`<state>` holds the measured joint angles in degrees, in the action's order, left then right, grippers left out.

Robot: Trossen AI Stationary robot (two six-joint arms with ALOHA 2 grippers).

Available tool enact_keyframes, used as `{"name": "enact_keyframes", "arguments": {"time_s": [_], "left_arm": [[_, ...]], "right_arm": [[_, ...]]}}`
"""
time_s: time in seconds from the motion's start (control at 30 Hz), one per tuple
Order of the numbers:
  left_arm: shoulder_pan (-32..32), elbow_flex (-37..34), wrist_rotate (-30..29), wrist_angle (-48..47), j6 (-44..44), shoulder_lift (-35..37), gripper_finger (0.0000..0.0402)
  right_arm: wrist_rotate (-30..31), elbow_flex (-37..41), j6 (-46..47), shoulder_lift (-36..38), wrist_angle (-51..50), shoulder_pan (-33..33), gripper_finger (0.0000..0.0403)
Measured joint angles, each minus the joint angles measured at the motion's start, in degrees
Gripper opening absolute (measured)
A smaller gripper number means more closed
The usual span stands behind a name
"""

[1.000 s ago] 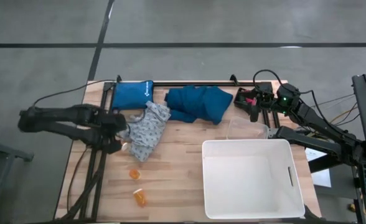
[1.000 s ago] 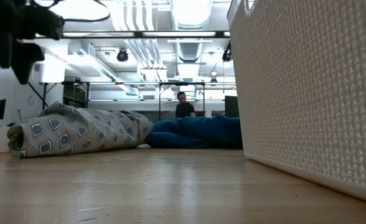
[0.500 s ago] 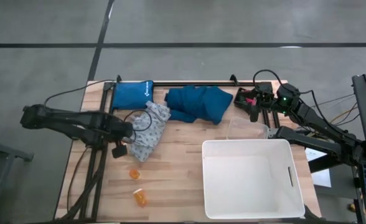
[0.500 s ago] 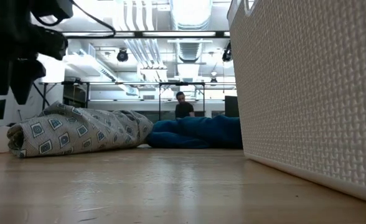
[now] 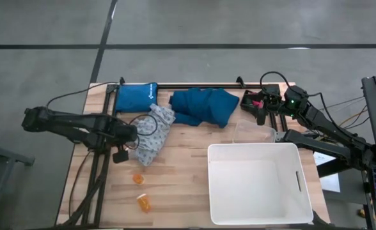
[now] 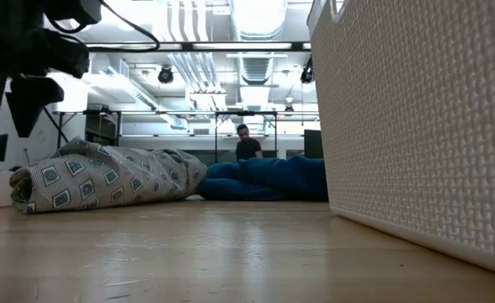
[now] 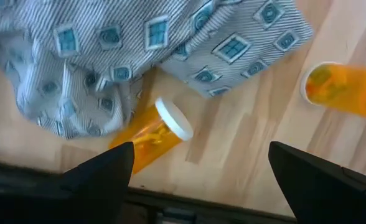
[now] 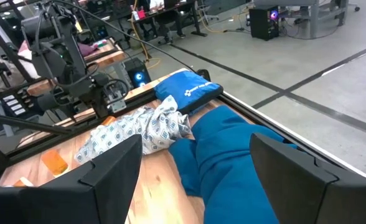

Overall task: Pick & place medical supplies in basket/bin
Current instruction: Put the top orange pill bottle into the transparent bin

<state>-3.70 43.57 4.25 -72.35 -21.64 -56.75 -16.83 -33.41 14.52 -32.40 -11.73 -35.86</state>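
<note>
My left gripper [image 5: 127,146] [image 7: 201,149] is open and points down above the near end of the pale patterned garment [image 5: 151,133] [image 7: 139,56]. An orange pill bottle [image 7: 147,135] with a white cap lies on its side against the garment's edge, close to one finger, untouched. Two more orange bottles [image 5: 138,179] [image 5: 144,202] lie nearer the near edge. The teal garment [image 5: 204,106] lies crumpled at the far edge. The white tub [image 5: 258,183] stands near right. My right gripper [image 5: 260,108] [image 8: 197,140] waits open at the far right corner, beside a pink-red item [image 5: 257,100].
A bright blue pouch [image 5: 135,97] lies at the far left corner, next to the garments. A clear plastic box [image 5: 255,133] sits just beyond the tub's far wall. Bare wood [image 5: 181,172] lies between the bottles and the tub. A person [image 6: 247,145] is in the room behind.
My left gripper has been lowered a little beside the patterned garment's near end. Its fingers stay open. The garments and bottles have not moved.
</note>
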Motion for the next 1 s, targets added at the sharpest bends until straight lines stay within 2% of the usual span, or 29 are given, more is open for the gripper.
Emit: {"name": "enact_keyframes", "arguments": {"time_s": [0.17, 0.3, 0.37, 0.47, 0.63, 0.83, 1.0], "left_arm": [[0.00, 0.55, -0.08, 1.78, -16.36, -0.06, 0.0373], [0.00, 0.64, -0.18, 2.35, -12.06, -0.44, 0.0367], [0.00, 0.64, 1.04, 2.27, -13.78, -0.66, 0.0362], [0.00, 0.66, 2.42, 2.61, -23.76, -0.76, 0.0355], [0.02, 0.66, 5.23, 1.67, -49.08, -0.72, 0.0345], [0.26, 0.66, 3.30, 5.09, -58.34, -0.72, 0.0336], [0.26, 0.66, -0.76, 8.14, -71.59, -0.74, 0.0329]], "right_arm": [[-0.01, 0.00, 0.00, 0.00, 0.00, 0.00, 0.0288], [0.01, 0.00, 0.00, 0.00, 0.00, 0.00, 0.0285], [-0.01, 0.00, 0.00, 0.00, 0.00, 0.01, 0.0287], [0.00, 0.00, 0.00, 0.00, 0.00, 0.01, 0.0292], [0.01, 0.00, 0.00, 0.00, 0.00, 0.01, 0.0297], [0.01, 0.00, 0.00, 0.00, 0.00, 0.01, 0.0293], [0.01, 0.00, 0.00, 0.00, 0.00, 0.01, 0.0290]]}}
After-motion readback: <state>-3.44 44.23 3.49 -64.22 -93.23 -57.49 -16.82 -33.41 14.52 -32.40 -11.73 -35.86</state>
